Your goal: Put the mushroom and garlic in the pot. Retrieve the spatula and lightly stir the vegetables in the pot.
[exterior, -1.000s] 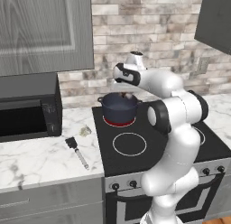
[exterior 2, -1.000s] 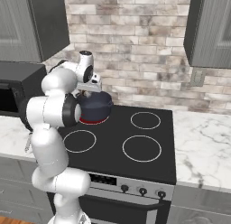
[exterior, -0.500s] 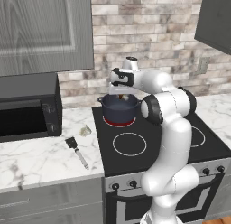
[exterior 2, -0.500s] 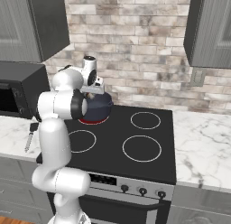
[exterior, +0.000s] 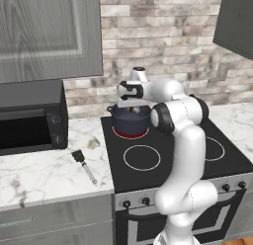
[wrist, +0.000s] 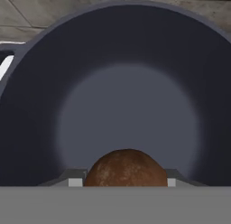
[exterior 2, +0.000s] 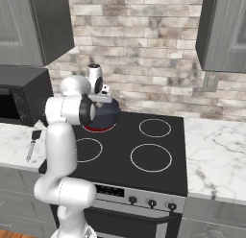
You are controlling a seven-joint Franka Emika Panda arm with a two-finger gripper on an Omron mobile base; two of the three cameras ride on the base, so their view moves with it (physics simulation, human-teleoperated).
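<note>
The dark navy pot (exterior: 131, 122) (exterior 2: 106, 118) stands on the stove's back left burner. My gripper (exterior: 130, 105) (exterior 2: 103, 101) hangs just above its opening, pointing down, shut on the mushroom (wrist: 126, 168). In the hand view the brown cap sits between my fingertips with the pot's bare inside (wrist: 126, 110) below it. The pale garlic (exterior: 92, 142) lies on the marble counter left of the stove. The spatula (exterior: 83, 165) (exterior 2: 31, 144) lies on the counter nearer the front edge, black head toward the wall.
A black microwave (exterior: 29, 118) stands on the counter at the left. Grey wall cabinets (exterior: 49, 36) hang above it. The stove (exterior: 163, 155) has three free burners, and a brick wall runs close behind the pot.
My hand has come down a little over the pot with the mushroom still in it, and the elbow has swung in. The garlic and spatula lie where they were.
</note>
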